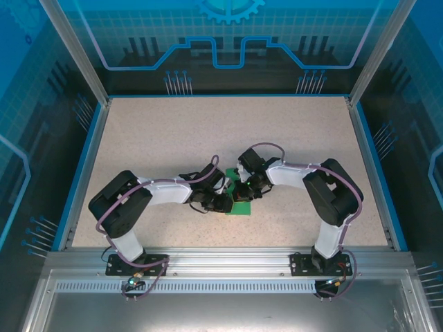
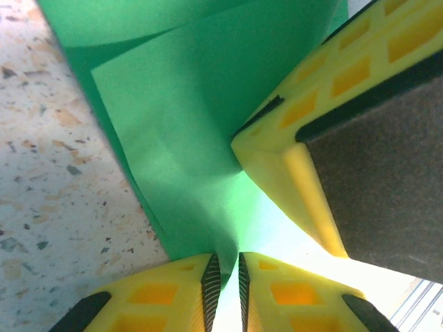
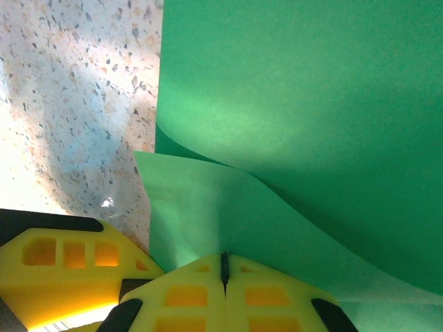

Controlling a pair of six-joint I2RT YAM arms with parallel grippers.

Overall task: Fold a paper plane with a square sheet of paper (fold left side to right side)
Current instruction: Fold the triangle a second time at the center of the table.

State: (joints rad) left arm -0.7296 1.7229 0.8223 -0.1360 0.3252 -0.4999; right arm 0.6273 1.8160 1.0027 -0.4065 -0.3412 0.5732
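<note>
The square sheet of paper is bright green and lies mid-table, mostly covered by both grippers. In the left wrist view the paper lifts off the table, and the nearly closed pads of my left gripper have not yet shut on it. My right gripper is shut on the edge of a paler raised flap, while the rest of the sheet curves over behind it. From above, the left gripper and right gripper stand close together over the paper.
The speckled beige tabletop has a blue rim, with glass walls behind and at the sides. A yellow finger of the right gripper crowds the left wrist view, and a left finger sits beside the right jaws.
</note>
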